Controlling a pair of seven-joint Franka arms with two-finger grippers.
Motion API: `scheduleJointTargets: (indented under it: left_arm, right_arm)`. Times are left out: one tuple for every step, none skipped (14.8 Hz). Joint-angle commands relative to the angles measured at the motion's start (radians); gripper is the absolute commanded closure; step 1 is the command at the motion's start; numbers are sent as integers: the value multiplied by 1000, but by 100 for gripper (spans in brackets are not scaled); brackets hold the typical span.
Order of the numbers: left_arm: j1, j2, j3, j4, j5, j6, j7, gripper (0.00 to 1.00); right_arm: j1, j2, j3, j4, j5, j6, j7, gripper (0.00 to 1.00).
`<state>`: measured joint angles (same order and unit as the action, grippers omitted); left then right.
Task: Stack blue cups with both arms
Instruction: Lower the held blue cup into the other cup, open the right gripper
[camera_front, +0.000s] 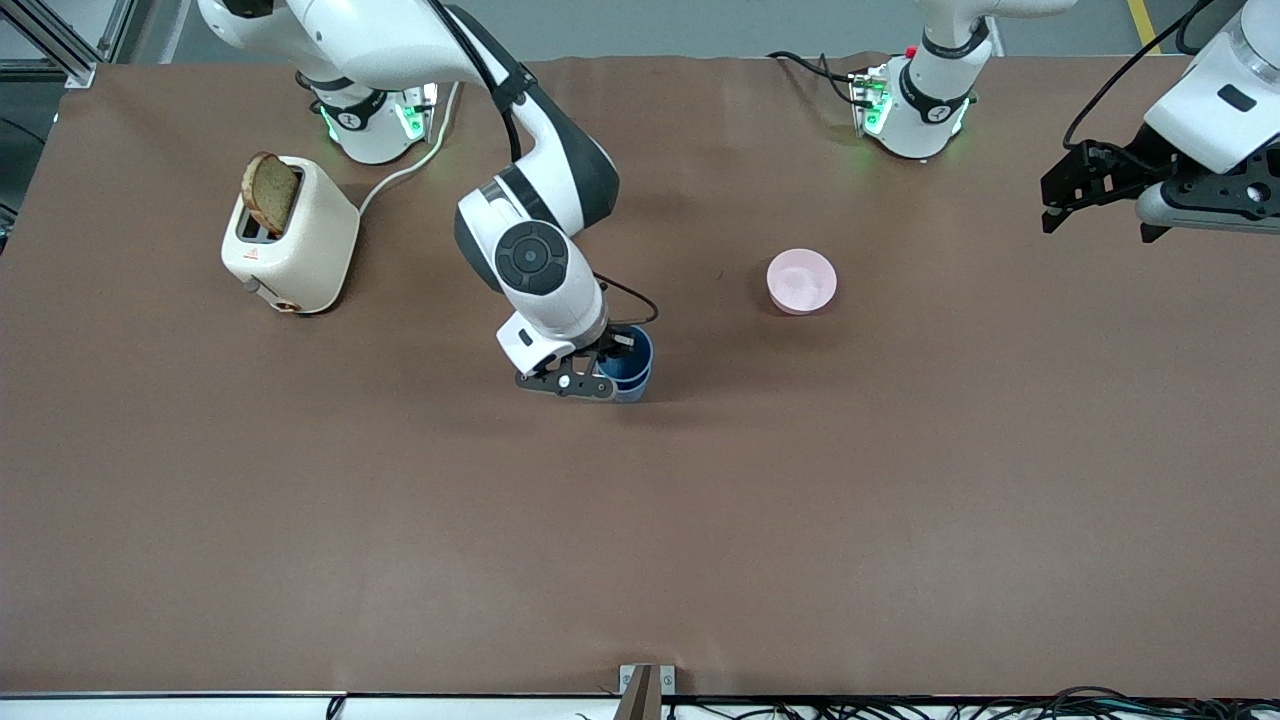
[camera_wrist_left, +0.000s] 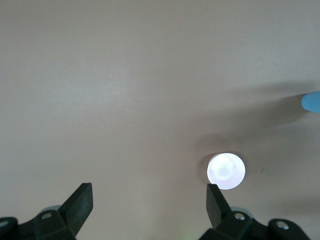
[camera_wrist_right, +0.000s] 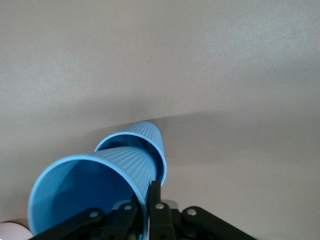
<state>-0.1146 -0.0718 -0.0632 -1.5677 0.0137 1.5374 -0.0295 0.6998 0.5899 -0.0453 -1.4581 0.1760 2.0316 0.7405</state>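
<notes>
Nearest the front camera, the blue cups are standing mid-bench, one nested partway in the other, with the right gripper reaching down over them from its base at the toaster's end. Its jaws are pinching the upper cup's rim, probably so the cup can be guided straight down into the lower one. A pink bowl is sitting farther from the camera, toward the left arm's end, and a toaster with a slice of bread is standing near the right arm's base. The left gripper is waiting, raised over the left arm's end of the bench.

From the left wrist, the left gripper is showing its jaws spread wide and holding nothing, looking down on the pink bowl.

From the right wrist, the right gripper is showing its jaws closing on the wall of the upper blue cup, one finger inside and one outside, while that cup's base is sitting inside the lower cup.
</notes>
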Motion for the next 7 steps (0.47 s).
scheduleJointTargets:
  left_arm:
    - [-5,-2,2,5,-12,-5,-9,0]
    - [-7,-2,0,5,-12,-3,-10,0]
    - [-7,-2,0,3,-12,-3,-16,0]
    - [-8,0,0,2,-14,-3,-24,0]
    - [-8,0,0,1,-12,-3,-29,0]
    - [-8,0,0,-2,-12,-3,-32,0]
    - [-8,0,0,-2,-12,-3,-33,0]
  right_arm:
    - [-11,-19,-2,-8,-4,-11,-4,0]
    - [-11,-19,-2,-8,-4,-11,-4,0]
    - [-13,-18,-2,-8,-6,-11,-4,0]
    - [-13,-21,-2,-8,-6,-14,-6,0]
    - [-14,-27,-5,-10,-6,-16,-7,0]
    - [-22,-33,-14,-8,-10,-33,-7,0]
    - [-29,-59,-42,-7,-32,-56,-9,0]
